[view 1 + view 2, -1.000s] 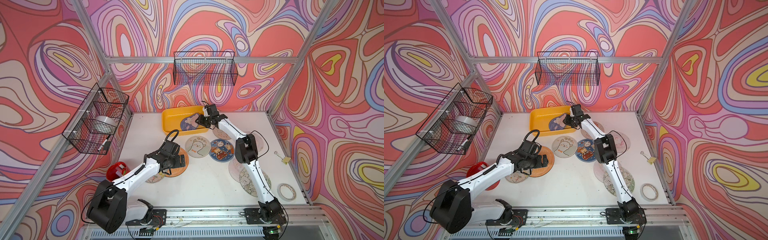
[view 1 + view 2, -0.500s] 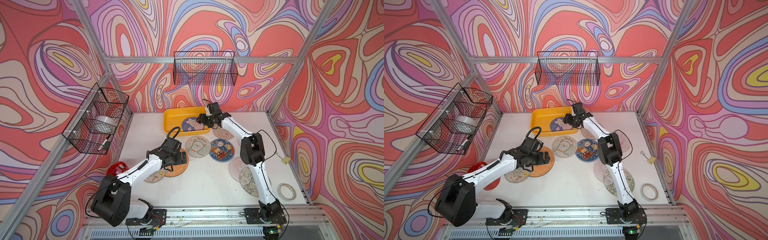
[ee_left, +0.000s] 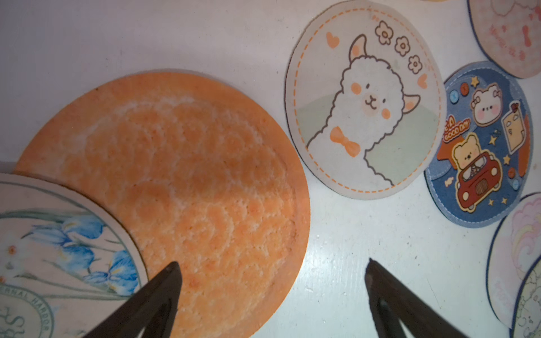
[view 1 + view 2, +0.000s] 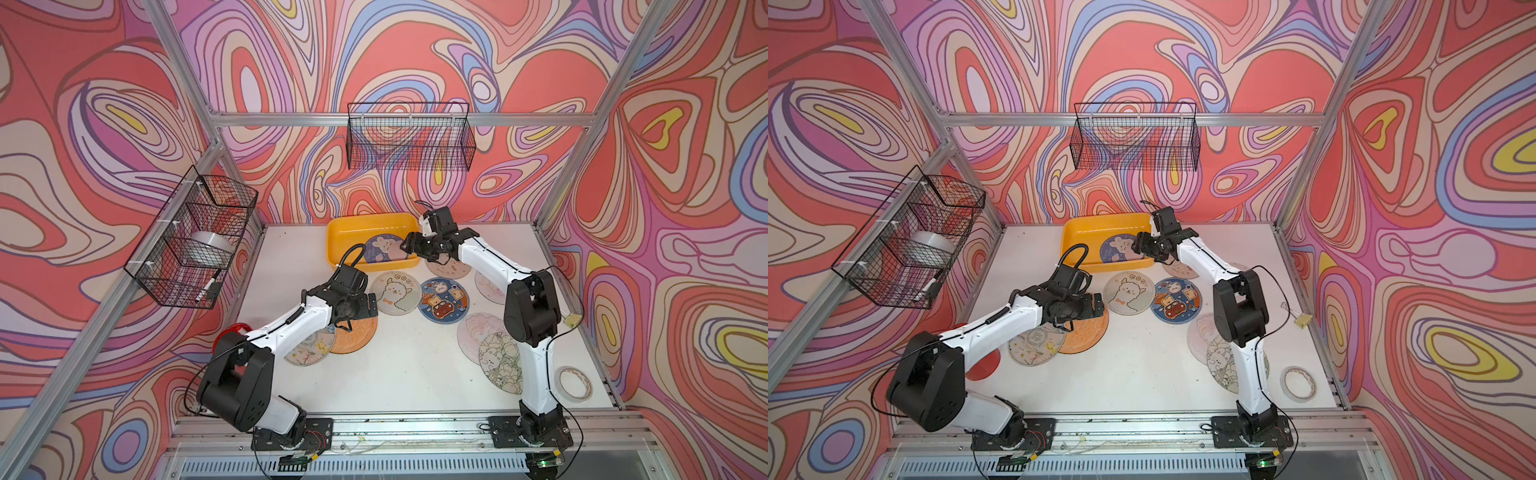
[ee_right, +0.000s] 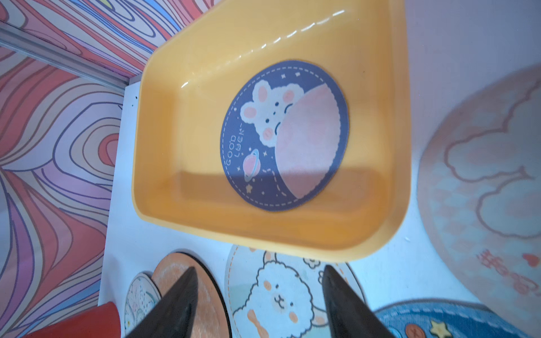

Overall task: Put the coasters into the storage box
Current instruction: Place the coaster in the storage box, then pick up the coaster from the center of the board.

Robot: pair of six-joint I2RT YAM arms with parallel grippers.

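Eight coasters (image 4: 444, 300) are spread over the tabletop (image 4: 399, 386) in both top views, and a ninth, the bunny coaster (image 4: 384, 248), lies flat in the storage box (image 4: 337, 241) at twelve o'clock. The right claw (image 4: 407, 246) is held over the box's three o'clock rim, a fitting drop point. The left claw (image 4: 371, 300) is set just nine o'clock of centre, above the orange coaster (image 4: 357, 334).

In the left wrist view, that claw is seen spread wide and empty. One finger (image 3: 155, 301) is over the orange coaster and its mate over bare tabletop, so the free edge is straddled, probably for a pinch. A flowered coaster (image 3: 58, 248) overlaps the far side, and a bare strip lies toward the alpaca coaster (image 3: 366, 102).

In the right wrist view, the right claw is shown parted with nothing between. Much box floor lies bare, though the raised rim must be cleared.
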